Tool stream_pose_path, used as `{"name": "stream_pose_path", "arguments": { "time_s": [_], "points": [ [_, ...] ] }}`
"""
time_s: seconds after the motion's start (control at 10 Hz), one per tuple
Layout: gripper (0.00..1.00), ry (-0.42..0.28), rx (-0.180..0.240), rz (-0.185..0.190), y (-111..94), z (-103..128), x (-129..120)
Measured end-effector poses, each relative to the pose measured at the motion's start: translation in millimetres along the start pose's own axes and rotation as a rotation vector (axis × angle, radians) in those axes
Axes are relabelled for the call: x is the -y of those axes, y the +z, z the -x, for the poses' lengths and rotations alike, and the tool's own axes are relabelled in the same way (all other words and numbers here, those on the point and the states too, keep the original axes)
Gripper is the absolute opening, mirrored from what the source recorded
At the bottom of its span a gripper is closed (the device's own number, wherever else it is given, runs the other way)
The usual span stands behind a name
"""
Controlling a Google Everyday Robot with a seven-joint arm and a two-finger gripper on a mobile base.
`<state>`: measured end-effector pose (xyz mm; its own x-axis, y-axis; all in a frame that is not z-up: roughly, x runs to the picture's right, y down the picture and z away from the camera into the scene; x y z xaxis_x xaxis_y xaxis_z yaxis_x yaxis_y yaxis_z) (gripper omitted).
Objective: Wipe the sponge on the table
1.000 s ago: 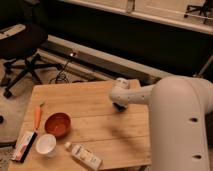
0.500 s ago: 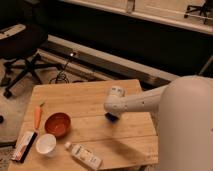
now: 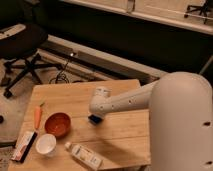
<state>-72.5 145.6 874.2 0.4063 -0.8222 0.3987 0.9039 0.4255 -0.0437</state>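
Camera view is being checked against the two earlier shots: the arm (image 3: pixel 127 101) is being swung leftward across the table (image 3: pixel 65 95), its tip being carried from the middle planks toward the red bowl (image 3: pixel 57 124). The end effector (image 3: pixel 96 115) is now being held low at the arm's tip, right of the bowl, near it but apart. A small dark bluish block, being taken as the sponge (image 3: pixel 93 120), is being seen directly under it, down on the wood near the table's middle. The end effector is part open, pinching the sponge. Sponge-to-table contact is being judged likely, not certain.

Nothing else is being shifted. The carrot (image 3: pixel 37 116), bowl, white cup (image 3: pixel 45 144), bottle (image 3: pixel 84 155) lying on its side and flat packet (image 3: pixel 24 146) at the front left are being found in the same spots as before.

For the task, sideways travel with the sponge low on the wood is being read as a wiping stroke under way, right to left. How much of the table is already being covered cannot be told. The bowl is being neared, so room on that side is being judged as running short, and a knock against the bowl is being flagged as the risk.
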Motion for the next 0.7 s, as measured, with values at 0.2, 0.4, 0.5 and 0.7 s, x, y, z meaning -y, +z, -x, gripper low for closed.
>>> {"name": "stream_pose_path", "arguments": {
  "time_s": [0.2,0.4,0.5,0.7],
  "points": [
    [0.51,-0.069,0.029,-0.037,3,16,41],
    [0.51,-0.103,0.05,-0.053,15,20,81],
    [0.51,-0.106,0.056,-0.058,23,16,100],
    [0.51,-0.099,0.067,-0.066,39,-3,139]
  ]
}}
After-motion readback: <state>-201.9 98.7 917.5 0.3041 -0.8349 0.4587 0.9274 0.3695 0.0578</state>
